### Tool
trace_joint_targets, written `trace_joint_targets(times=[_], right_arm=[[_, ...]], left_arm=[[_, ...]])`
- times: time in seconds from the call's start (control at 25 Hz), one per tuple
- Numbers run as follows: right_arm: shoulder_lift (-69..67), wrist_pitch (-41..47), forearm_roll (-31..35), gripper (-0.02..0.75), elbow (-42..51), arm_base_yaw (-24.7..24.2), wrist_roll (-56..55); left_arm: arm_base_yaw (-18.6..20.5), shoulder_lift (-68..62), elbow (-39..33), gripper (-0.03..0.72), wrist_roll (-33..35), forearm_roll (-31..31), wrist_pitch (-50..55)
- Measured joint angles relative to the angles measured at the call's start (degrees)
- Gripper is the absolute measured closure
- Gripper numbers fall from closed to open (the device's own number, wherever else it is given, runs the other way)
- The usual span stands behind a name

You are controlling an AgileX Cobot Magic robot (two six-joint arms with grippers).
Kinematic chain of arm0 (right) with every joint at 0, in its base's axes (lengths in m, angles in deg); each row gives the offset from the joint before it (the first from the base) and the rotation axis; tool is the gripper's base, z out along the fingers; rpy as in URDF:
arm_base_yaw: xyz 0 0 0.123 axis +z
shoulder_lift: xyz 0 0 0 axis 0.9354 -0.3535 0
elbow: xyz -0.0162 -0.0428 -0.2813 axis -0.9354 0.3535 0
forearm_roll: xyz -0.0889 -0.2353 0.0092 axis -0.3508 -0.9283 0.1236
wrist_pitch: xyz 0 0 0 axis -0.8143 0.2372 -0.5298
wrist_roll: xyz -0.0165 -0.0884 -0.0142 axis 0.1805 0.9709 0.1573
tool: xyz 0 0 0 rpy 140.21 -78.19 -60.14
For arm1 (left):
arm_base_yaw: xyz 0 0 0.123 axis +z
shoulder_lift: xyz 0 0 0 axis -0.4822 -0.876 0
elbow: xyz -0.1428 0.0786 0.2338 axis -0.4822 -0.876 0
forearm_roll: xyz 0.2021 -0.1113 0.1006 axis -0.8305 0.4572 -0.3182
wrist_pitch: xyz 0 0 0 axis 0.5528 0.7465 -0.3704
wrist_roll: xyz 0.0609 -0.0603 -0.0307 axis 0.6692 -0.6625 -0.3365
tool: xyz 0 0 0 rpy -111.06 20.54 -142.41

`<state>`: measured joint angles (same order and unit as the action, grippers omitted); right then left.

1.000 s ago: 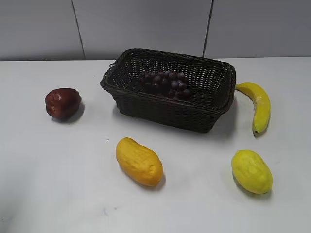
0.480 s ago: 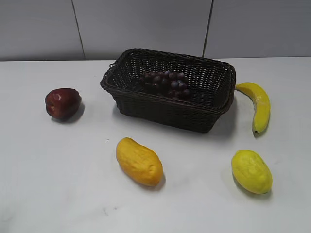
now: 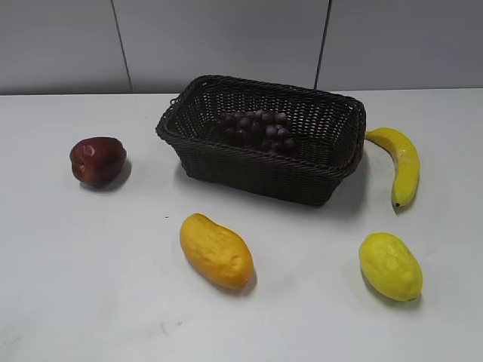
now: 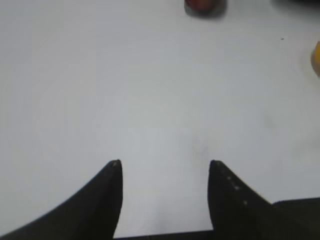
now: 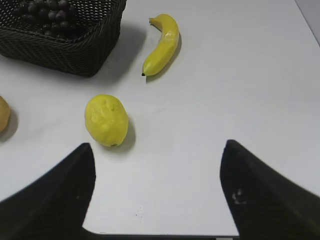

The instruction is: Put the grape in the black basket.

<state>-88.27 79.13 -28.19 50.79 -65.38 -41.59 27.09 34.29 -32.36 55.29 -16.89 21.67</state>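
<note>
Fruit lies scattered over the white surface (image 3: 90, 286), and neither arm shows in the outside view; both seem drawn back past the near edge, which suits a job that looks finished.

Nearest, the left claw (image 4: 165, 172) hangs released over bare surface, its two dark tips spread with nothing between them. The right claw (image 5: 157, 165) is likewise spread wide and empty, hovering near the front right part of the surface.

Just beyond, two yellow fruits lie toward the near edge: an orange-yellow mango (image 3: 216, 251) left of centre and a paler, lemon-yellow fruit (image 3: 391, 265) toward the near right corner. They lie well apart.

Farther back sits one dark red apple (image 3: 97, 160) toward the left edge, and one banana (image 3: 401, 164) toward the right edge, its top end just beside the basket's right rim.

Toward the far edge, in the middle, stands the one black basket (image 3: 249, 170). The single bunch of grapes (image 3: 260, 128) rests inside it, on the bottom, toward the back wall, fully below the rim. So the task's fruit is already where it belongs, and the other four pieces lie untouched outside.

Count: one basket, one grape bunch, one apple, one banana, two yellow fruits.
</note>
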Motion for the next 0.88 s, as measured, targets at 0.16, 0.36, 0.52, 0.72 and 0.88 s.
trace_joint_targets(times=[0.16,0.36,0.52,0.72,0.88], right_arm=[[0.0,0.0,0.0,0.148,0.0,0.0,0.0],[0.0,0.0,0.0,0.148,0.0,0.0,0.0],[0.0,0.0,-0.1,0.148,0.0,0.0,0.0],[0.0,0.0,0.0,0.148,0.0,0.0,0.0],[0.0,0.0,0.0,0.148,0.0,0.0,0.0]], left_arm=[[0.0,6.2,0.0,0.183,0.0,-0.1,-0.6],[0.0,12.7,-0.2,0.187,0.0,-0.1,-0.7],[0.0,13.3,-0.3,0.189,0.0,-0.2,-0.6],[0.0,13.4,-0.3,0.19,0.0,-0.2,-0.6],[0.0,13.4,-0.3,0.195,0.0,-0.2,-0.6]])
